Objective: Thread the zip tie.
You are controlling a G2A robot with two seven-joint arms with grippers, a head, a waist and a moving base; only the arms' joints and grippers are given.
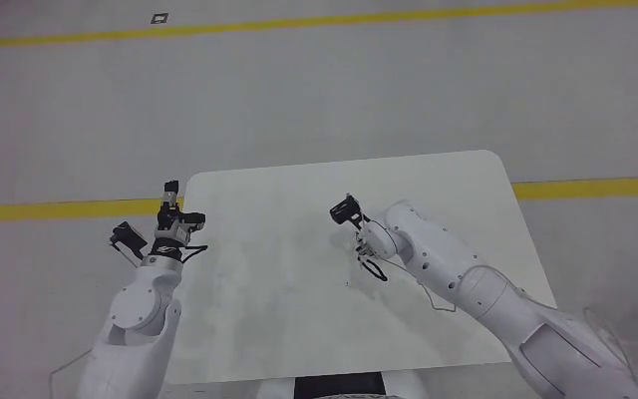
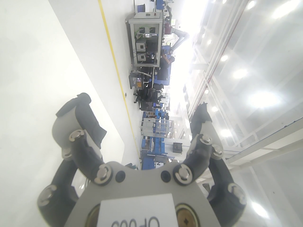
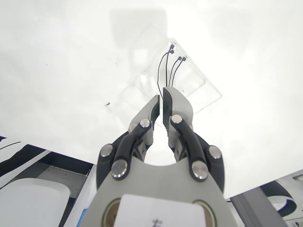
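The right claw hangs over the white desk, its two fingers drawn almost together with only a narrow slit between the pads. Four thin black zip ties lie side by side on a clear tray that rests flat on the desk. Their small square heads sit at the end away from the claw, in two close pairs, and their tails run in gentle curves toward the fingertips and converge there. The outermost tail bends and drops straight into the slit between the pads; the other three vanish behind the tip of one finger; whether any tail is actually pinched, I cannot tell. In the top view this right claw sits over the middle of the desk.

The left claw is spread wide, with nothing between its fingers; it points out past the desk's rounded edge toward the room beyond. From above, the left claw stands at the desk's edge, well apart from the right one. A small dark scrap lies on the desk near the tray.
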